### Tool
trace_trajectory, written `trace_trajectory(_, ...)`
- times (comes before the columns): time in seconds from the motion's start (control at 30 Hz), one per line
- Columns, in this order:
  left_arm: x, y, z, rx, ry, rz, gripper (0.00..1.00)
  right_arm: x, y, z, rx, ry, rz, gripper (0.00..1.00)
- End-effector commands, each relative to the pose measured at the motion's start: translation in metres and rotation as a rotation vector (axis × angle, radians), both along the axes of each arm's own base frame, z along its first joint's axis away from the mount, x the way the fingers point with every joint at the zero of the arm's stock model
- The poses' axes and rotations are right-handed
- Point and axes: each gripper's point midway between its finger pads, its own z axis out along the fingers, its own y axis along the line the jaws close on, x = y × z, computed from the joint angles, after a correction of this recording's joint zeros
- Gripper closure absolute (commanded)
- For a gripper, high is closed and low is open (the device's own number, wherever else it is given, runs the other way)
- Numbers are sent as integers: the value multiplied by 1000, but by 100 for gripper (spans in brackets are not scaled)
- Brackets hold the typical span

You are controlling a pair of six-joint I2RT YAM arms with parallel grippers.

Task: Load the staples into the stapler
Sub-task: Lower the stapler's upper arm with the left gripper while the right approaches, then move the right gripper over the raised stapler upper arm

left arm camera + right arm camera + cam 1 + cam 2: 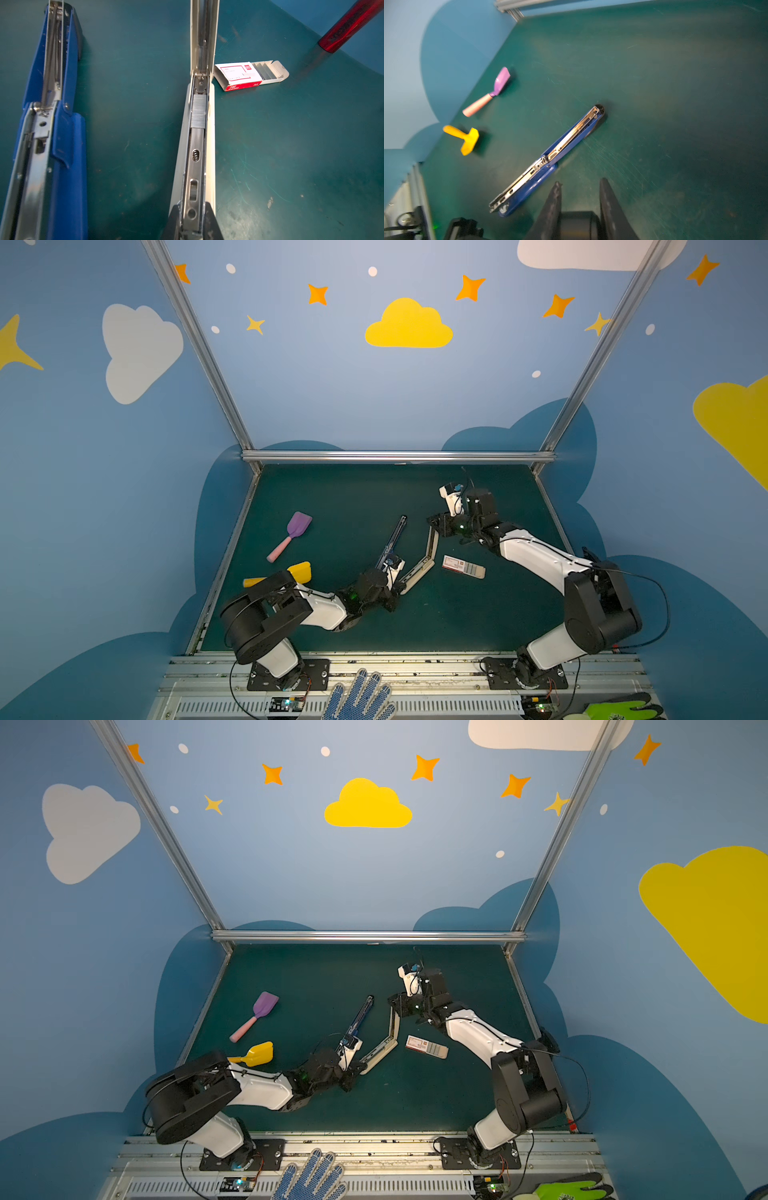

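the left hand [192, 207] is clamped on the cream stapler [197, 158] at the end far from its hinge, one finger on each side of the metal channel. the stapler is hinged open with its lid raised off the desk [291, 145]. a strip of staples [198, 111] sits in the channel close to the hinge. the staple box [239, 75] lies on the desk just beside the hinge, its tray [272, 69] slid partly out. the right hand [436, 524] has the lid's top end between its fingers [554, 199]. a blue stapler [550, 158] lies opened flat nearby.
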Motion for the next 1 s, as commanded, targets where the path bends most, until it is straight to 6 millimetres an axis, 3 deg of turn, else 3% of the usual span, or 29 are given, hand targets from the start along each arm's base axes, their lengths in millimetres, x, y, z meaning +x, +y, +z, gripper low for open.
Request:
trace_trajectory(0.0,20,-26,55,-142,-126,-5,96,-49,26,-7,20,161,63,81)
trace_trajectory(0.5,20,-32,61,-156,-136,-27,96,-93,75,-7,-17,155,155,77)
trace_trajectory(0.97,24,-35,70,-165,-157,-27,96,-117,91,15,66,170,194,71)
